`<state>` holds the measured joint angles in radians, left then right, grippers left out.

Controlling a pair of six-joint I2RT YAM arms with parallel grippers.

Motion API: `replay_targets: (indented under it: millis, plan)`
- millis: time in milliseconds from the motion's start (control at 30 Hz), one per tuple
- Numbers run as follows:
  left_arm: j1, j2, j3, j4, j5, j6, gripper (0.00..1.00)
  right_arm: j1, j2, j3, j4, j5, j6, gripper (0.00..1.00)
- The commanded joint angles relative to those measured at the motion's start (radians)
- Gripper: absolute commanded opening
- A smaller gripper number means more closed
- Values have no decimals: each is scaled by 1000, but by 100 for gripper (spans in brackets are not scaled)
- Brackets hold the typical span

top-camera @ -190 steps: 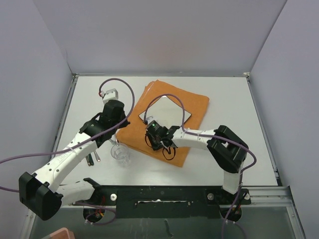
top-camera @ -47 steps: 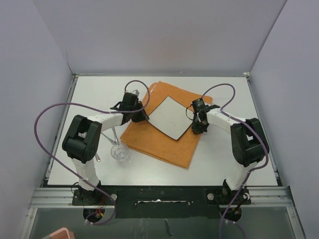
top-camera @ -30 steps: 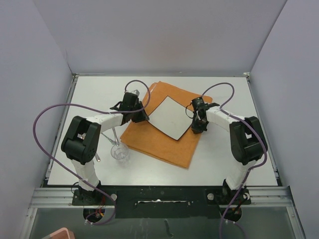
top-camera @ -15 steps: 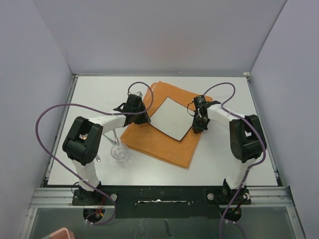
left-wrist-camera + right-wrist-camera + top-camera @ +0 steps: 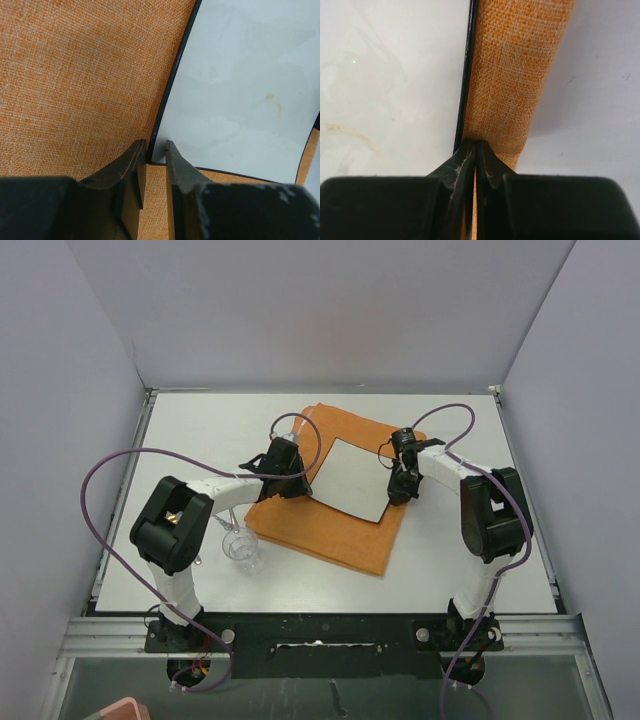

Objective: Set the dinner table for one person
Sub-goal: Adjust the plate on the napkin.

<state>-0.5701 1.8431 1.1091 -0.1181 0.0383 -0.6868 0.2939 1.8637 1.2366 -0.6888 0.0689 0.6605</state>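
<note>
The dinner table [image 5: 470, 550] is a white tabletop with an orange cloth mat [image 5: 340, 535] lying on it. A square white plate with a black rim [image 5: 352, 480] rests on the mat. My left gripper [image 5: 302, 487] stands at the plate's left corner. In the left wrist view its narrowly parted tips [image 5: 156, 150] pinch the plate's [image 5: 240, 90] rim at that corner, over the mat [image 5: 75, 75]. My right gripper [image 5: 398, 496] is shut, and its joined tips [image 5: 476, 145] press on the mat [image 5: 515, 75] against the plate's [image 5: 390, 75] right edge.
A clear drinking glass [image 5: 240, 547] stands left of the mat's near corner, with metal cutlery [image 5: 226, 516] lying beside it on the table. Grey walls close in the table on three sides. Purple cables loop above both arms.
The plate has turned on the mat from a diamond to a squarer lie. My left gripper moved right along with its corner; the right gripper shifted far to the right, reaching the plate's right edge.
</note>
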Motion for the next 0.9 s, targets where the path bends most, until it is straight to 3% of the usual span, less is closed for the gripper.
replay_targets:
  millis: [0,133,333,467,600,633,667,700,733,867]
  plan:
    - [-20,-58,1,-4,11,25,0,0,32,21,61,3,3,0]
    - [-20,-67,6,-29,-10,38,4,5,-13,43,25,27,-6,0]
    - [-20,-109,111,-162,-146,129,26,6,-106,170,-74,64,-46,21]
    - [-20,-145,238,-273,-287,188,32,7,-163,234,-111,98,-77,30]
    - [-33,-197,273,-338,-350,137,36,-6,-161,265,-81,115,-140,32]
    - [-39,-211,261,-352,-366,100,36,-17,-137,279,-79,100,-149,24]
    - [-48,-227,244,-363,-375,58,33,-28,-108,295,-77,66,-163,3]
    - [-60,-244,215,-364,-383,21,23,-36,-77,314,-74,29,-179,0]
    - [-74,-256,189,-371,-390,-16,0,-39,-43,332,-70,-8,-193,0]
    - [-160,-252,120,-458,-415,-171,0,-39,91,452,-60,-88,-236,0]
